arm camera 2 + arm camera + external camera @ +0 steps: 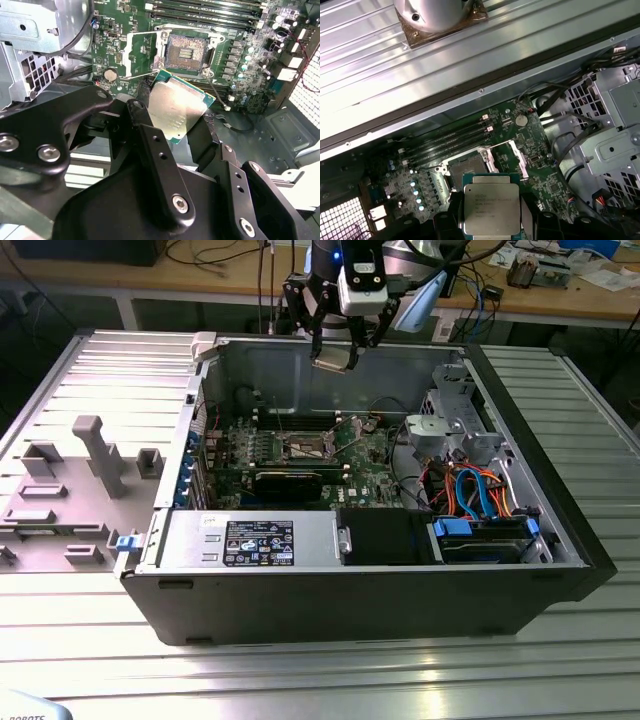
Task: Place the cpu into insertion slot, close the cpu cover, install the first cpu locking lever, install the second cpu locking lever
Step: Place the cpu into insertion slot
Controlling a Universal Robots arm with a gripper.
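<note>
Arm: in the exterior view we see the arm come down from above the far wall of the computer case (350,600), its wrist turned so the gripper (334,356) points down toward the open case.
Height: the gripper hangs above the case's rim, well clear of the motherboard (372,455) below it.
Fingers: the black fingers (155,150) are about half open, gripping two opposite edges of the cpu (177,107). Both wrist views show the chip clamped between them.
Cpu: it is held in the air and touches nothing else. In the first wrist view its silver-grey metal top (491,210) faces the camera, with a green edge showing round it.
Insertion slot: the square socket (186,52) lies bare on the green board, its dark centre uncovered. In the first wrist view we find it (467,167) just beyond the held chip, well below it.
Cpu cover: the thin metal frame (134,54) stands swung open beside the slot, the board showing through its window.
Cpu locking lever: a thin wire rod (140,75) lies slanted across the board near the cover. We cannot tell how it is latched.
Memory slots: long dark strips (450,140) run alongside the socket.
Case: it lies on its side, open upward, on the ribbed metal tabletop (300,680).
Beside the case: a grey moulded fixture (70,490) sits on the tabletop at the exterior view's left.
</note>
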